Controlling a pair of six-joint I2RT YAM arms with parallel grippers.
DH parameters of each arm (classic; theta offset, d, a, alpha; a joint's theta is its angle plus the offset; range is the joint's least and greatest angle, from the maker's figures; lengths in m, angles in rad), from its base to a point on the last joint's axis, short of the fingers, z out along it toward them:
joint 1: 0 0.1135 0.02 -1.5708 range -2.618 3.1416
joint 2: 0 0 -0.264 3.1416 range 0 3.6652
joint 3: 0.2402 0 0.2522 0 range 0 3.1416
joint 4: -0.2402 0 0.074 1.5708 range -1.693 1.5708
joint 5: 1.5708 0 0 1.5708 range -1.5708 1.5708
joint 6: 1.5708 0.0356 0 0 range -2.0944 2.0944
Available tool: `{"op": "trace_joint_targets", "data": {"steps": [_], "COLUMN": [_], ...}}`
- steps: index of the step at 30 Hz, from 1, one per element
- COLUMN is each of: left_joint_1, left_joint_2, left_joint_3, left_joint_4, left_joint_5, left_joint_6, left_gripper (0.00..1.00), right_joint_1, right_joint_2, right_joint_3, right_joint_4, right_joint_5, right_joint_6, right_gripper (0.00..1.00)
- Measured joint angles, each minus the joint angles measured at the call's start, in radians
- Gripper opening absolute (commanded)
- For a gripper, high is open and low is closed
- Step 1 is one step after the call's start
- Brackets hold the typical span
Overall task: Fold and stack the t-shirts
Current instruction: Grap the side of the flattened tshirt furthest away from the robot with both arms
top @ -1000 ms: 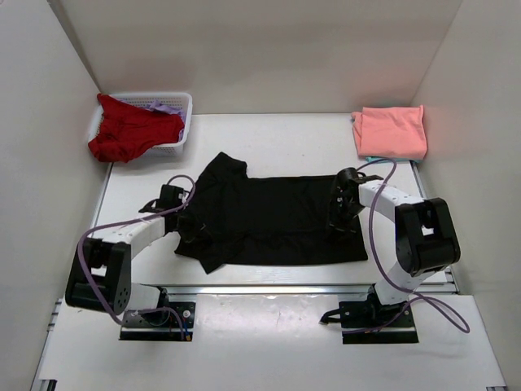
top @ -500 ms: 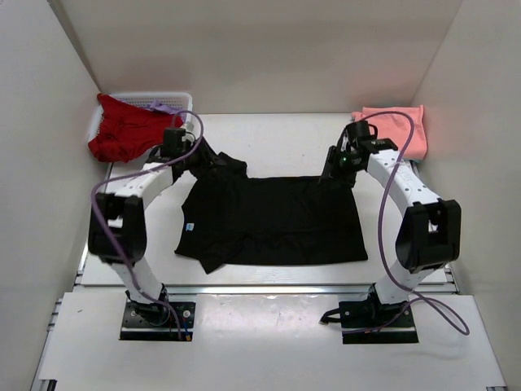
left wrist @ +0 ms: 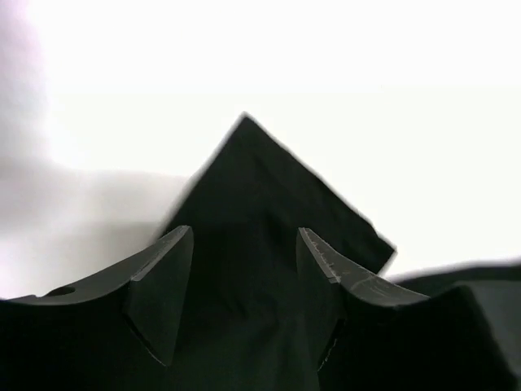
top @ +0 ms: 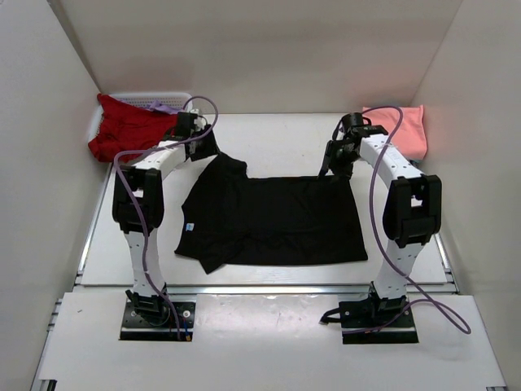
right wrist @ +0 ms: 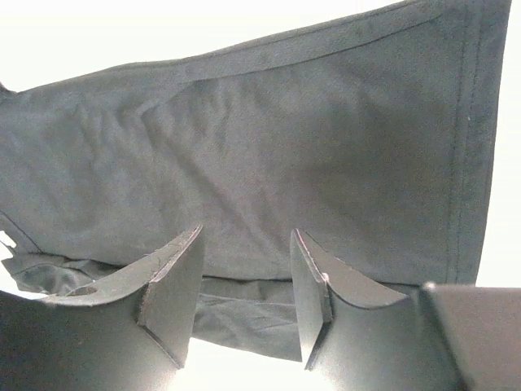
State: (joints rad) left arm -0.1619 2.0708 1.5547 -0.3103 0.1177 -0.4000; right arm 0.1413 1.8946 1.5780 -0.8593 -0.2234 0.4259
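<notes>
Black t-shirt (top: pixel 277 220) is lying spread flat mid-table (top: pixel 277 134), sleeves pointing left, hem right, and its light-blue label (top: pixel 189 229) is showing near the left edge. The near-left part is sitting a bit rumpled. Left gripper (left wrist: pixel 244 234) is hanging over the shirt's far-left sleeve with its jaws standing apart and nothing pinched. In the left wrist view black cloth is filling the gap between the fingers (left wrist: pixel 159 293), and the sleeve's pointed corner is sticking out just past the tips onto bare table. Can't tell if the tips are touching the cloth or hovering just off it. Right gripper (right wrist: pixel 246 232) is sitting over the shirt's far-right corner, jaws likewise parted and gripping nothing. The cloth is lying flat beneath and beyond it, and the stitched hem is running down the right side of that view. Contact there is also unclear. Both arms are reaching out to the shirt's far edge, one at each end. Red t-shirt (top: pixel 122 130) is draping over the white basket (top: pixel 183 102) at far left, just beside the left gripper. Salmon-pink t-shirt (top: pixel 413 130) is lying folded at far right, behind the right arm.
</notes>
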Motion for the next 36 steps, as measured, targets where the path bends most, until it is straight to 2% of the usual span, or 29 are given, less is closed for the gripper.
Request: {"op": "trace_joint_targets", "data": {"steps": [7,14,16,17,19,21,22,24,25,29,31,33,34,36], "left_joint_1": [0.012,-0.008,-0.011,-0.013,-0.019,-0.022,-0.024,-0.027,-0.027,-0.027,-0.027,-0.027,-0.027,-0.025], "left_joint_2": [0.103,0.169,0.169,0.169,0.170,0.170,0.170,0.170,0.170,0.170,0.170,0.170,0.170,0.169], "left_joint_3": [0.085,0.142,0.142,0.142,0.142,0.141,0.141,0.140,0.140,0.138,0.138,0.138,0.138,0.138], "left_joint_4": [-0.025,-0.083,-0.090,-0.096,-0.106,-0.113,-0.118,-0.129,-0.130,-0.130,-0.129,-0.129,-0.128,-0.128], "left_joint_5": [-0.080,-0.097,-0.101,-0.101,-0.103,-0.105,-0.105,-0.104,-0.104,-0.103,-0.101,-0.095,-0.091,-0.086], "left_joint_6": [0.063,0.089,0.086,0.086,0.084,0.078,0.079,0.080,0.080,0.085,0.085,0.085,0.085,0.086], "left_gripper": [0.64,0.60,0.54,0.47,0.39,0.24,0.20,0.03,0.00,0.00,0.00,0.00,0.00,0.00], "right_joint_1": [-0.026,-0.088,-0.105,-0.108,-0.121,-0.130,-0.132,-0.131,-0.130,-0.122,-0.121,-0.116,-0.116,-0.116], "right_joint_2": [0.100,0.188,0.225,0.243,0.285,0.324,0.340,0.373,0.394,0.446,0.468,0.492,0.508,0.529], "right_joint_3": [0.107,0.198,0.240,0.259,0.303,0.343,0.363,0.402,0.429,0.495,0.508,0.524,0.536,0.557], "right_joint_4": [-0.046,-0.070,-0.082,-0.089,-0.100,-0.110,-0.119,-0.132,-0.144,-0.169,-0.177,-0.199,-0.211,-0.230], "right_joint_5": [0.048,0.092,0.103,0.108,0.125,0.140,0.147,0.160,0.167,0.186,0.192,0.197,0.201,0.205], "right_joint_6": [-0.005,-0.006,-0.005,-0.005,-0.006,-0.008,-0.009,-0.012,-0.012,-0.021,-0.031,-0.039,-0.041,-0.036], "right_gripper": [0.44,0.44,0.44,0.44,0.45,0.45,0.45,0.46,0.46,0.47,0.39,0.10,0.00,0.00]}}
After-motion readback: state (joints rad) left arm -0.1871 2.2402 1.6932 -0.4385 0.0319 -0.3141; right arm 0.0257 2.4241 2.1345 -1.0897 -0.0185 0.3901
